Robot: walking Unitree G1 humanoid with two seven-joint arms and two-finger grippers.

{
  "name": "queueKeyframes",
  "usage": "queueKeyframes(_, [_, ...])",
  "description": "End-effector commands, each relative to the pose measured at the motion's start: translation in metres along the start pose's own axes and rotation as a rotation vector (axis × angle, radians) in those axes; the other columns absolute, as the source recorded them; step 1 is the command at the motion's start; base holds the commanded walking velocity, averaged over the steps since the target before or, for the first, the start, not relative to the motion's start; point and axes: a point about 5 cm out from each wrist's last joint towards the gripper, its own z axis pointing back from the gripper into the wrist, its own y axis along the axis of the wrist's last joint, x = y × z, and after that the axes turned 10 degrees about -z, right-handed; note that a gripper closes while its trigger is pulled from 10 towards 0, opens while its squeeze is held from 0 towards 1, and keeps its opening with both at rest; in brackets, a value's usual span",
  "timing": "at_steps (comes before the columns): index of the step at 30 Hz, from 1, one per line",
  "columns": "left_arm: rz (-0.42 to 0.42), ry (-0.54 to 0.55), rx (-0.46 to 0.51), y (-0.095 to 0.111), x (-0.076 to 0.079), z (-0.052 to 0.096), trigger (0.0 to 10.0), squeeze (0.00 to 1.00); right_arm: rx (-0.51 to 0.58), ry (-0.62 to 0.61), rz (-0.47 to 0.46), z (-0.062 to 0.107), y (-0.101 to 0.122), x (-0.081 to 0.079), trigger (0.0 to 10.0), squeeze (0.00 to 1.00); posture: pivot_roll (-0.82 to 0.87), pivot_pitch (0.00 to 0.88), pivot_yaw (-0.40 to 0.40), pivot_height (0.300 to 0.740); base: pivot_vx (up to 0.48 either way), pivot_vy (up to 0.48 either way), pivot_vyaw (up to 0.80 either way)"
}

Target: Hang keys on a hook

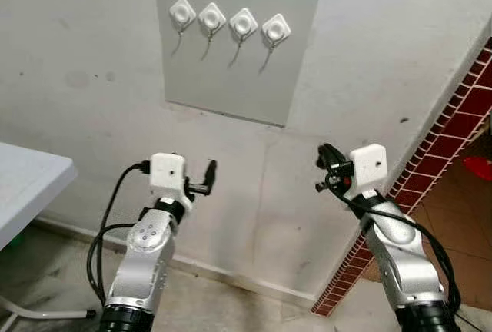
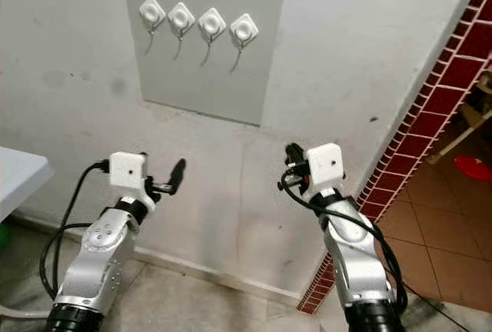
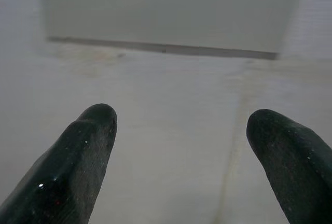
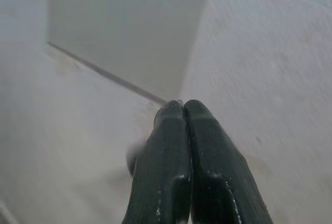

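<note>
A grey panel (image 1: 231,78) on the white wall carries a row of white hooks (image 1: 243,23), all of them bare. Both arms are raised in front of the wall below the panel. My left gripper (image 1: 209,176) stands open with nothing between its fingers (image 3: 88,151), pointing at the wall under the panel's lower edge. My right gripper (image 1: 326,161) is shut, its fingers (image 4: 184,146) pressed together. A small dark key ring (image 2: 283,184) hangs just under them; it is only a blur in the right wrist view.
A white table (image 1: 23,186) juts in at the left. A red tiled wall edge (image 1: 453,117) runs diagonally on the right, with a tiled floor and a red object (image 1: 478,167) beyond it. Black cables (image 1: 104,232) loop beside the left arm.
</note>
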Motion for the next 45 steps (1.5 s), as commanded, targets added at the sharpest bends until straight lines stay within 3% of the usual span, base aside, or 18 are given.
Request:
queueKeyframes(1, [-0.015,-0.038,0.035,0.013,0.003,-0.004,10.0,0.00,0.020,0.057,-0.016,-0.011,0.007,-0.005,10.0,0.00,0.02,0.061,-0.054,0.740,0.000,0.000,0.00])
queueKeyframes(10, [-0.029,-0.089,0.080,0.032,0.009,-0.010,10.0,0.00,0.078,0.095,-0.059,-0.045,0.026,-0.009,10.0,0.00,0.02,0.052,-0.049,0.740,0.000,0.000,0.00])
queueKeyframes(21, [-0.006,-0.087,0.112,0.044,0.011,-0.012,10.0,0.00,0.116,0.145,-0.132,-0.074,0.043,-0.010,10.0,0.00,0.03,0.046,-0.062,0.740,0.000,0.000,0.00])
queueKeyframes(31, [0.003,-0.112,0.121,0.047,0.019,-0.009,10.0,0.00,0.164,0.235,-0.145,-0.097,0.064,-0.030,10.0,0.00,0.04,0.040,-0.065,0.740,0.000,0.000,0.00])
queueKeyframes(41, [0.029,-0.076,0.114,0.047,0.013,-0.006,10.0,0.00,0.193,0.256,-0.149,-0.102,0.067,-0.039,10.0,0.00,0.04,0.056,-0.072,0.740,0.000,0.000,0.00])
queueKeyframes(45, [0.031,-0.062,0.104,0.045,0.012,-0.005,10.0,0.00,0.210,0.200,-0.111,-0.094,0.059,-0.032,10.0,0.00,0.04,0.062,-0.076,0.740,0.000,0.000,0.00])
